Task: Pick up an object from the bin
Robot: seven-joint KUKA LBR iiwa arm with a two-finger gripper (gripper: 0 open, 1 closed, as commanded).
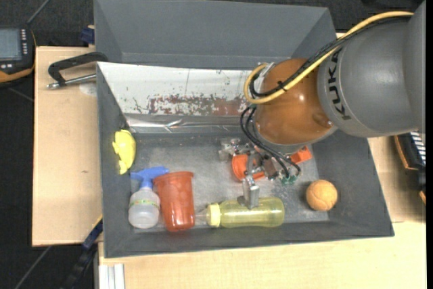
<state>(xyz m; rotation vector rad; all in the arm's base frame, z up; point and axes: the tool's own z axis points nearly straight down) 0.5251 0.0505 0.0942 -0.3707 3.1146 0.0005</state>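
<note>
End effector (250, 194) low over middle of translucent yellow bottle (247, 214), lying on its side by bin (203, 30) front wall. Opening: cannot tell; no hold visible. Risks: round bottle rolls or slips from off-centre grip; orange-red object (238, 166) just behind gets knocked.

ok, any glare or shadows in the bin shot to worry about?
Camera view: strong glare washes the grey metal bin's back wall; the arm shades the floor around the gripper; the round orange ball and clear yellow bottle are evenly lit.
</note>
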